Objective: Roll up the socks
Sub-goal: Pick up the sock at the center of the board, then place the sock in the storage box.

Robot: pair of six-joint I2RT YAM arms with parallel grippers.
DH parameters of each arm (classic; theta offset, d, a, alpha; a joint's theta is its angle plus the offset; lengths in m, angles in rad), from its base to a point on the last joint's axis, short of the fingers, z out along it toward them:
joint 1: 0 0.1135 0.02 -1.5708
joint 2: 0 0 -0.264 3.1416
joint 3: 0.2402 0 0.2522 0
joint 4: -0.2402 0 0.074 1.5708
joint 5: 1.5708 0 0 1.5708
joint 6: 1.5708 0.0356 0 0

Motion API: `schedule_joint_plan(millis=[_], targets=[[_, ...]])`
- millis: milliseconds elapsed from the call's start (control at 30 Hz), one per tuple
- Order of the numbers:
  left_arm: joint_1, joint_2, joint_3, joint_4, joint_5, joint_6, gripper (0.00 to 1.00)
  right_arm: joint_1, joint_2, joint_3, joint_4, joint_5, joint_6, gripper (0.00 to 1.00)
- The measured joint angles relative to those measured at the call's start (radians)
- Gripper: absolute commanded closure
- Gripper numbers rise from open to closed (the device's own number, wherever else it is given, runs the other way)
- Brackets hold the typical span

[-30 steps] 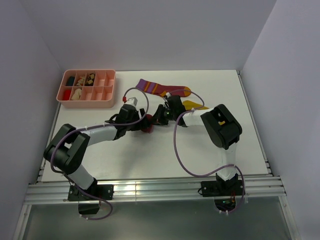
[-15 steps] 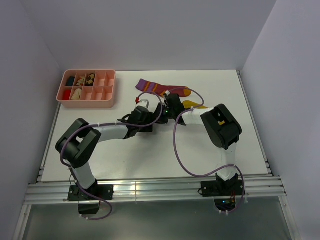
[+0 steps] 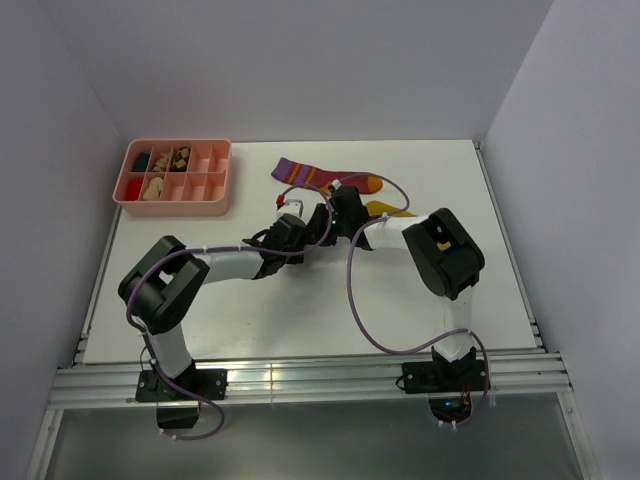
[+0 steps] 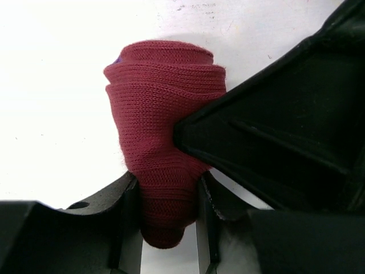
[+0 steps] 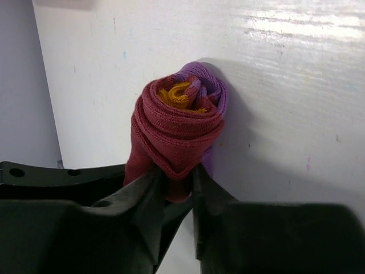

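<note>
Roll of maroon knit sock [image 4: 162,114], orange toe at the core and purple cuff showing on the outside, sits near the middle of the white bench [image 3: 300,310], slightly toward the far edge. Left pincer [image 4: 168,191] is closed on one end of the roll. Right pincer [image 5: 178,177] is clamped on the roll from the side, its black body pressing into the flank. Flat maroon sock with purple cuff and orange toe [image 3: 325,178] lies near the far edge. Mustard-yellow sock [image 3: 385,210] lies just beside it, partly under the right arm.

Risks, as judged:
- Layers are held by friction only. If either pincer lets go before the cuff is tucked over, the roll may spring loose.
- Opposed pulling could draw the core out of the roll.
- The two pincers are almost touching, so any twist risks a knock.
</note>
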Motion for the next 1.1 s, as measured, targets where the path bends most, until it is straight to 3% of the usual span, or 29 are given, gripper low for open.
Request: schedule_joint_plan(millis=[167,300,533,733,933,1100], targets=[[0.007,-0.030,-0.014,-0.008,0.001,0.007,0.99,0.000,-0.060,0.001,-0.086,0.006,-0.007,0.36],[0.042,-0.085,-0.028,-0.042,0.000,0.027,0.99,-0.007,-0.158,0.025,-0.205,0.022,-0.013,0.24],[0.145,-0.241,-0.027,-0.084,0.007,0.094,0.99,-0.090,-0.358,0.092,-0.380,0.047,-0.028,0.22],[0.281,-0.349,0.028,-0.127,-0.039,0.222,0.99,-0.207,-0.544,-0.002,-0.462,0.083,-0.074,0.23],[0.447,-0.343,0.115,-0.121,-0.043,0.367,0.99,-0.209,-0.664,-0.083,-0.527,0.098,-0.140,0.23],[0.609,-0.239,0.232,-0.135,0.029,0.430,0.99,-0.228,-0.695,-0.141,-0.543,0.092,-0.170,0.23]])
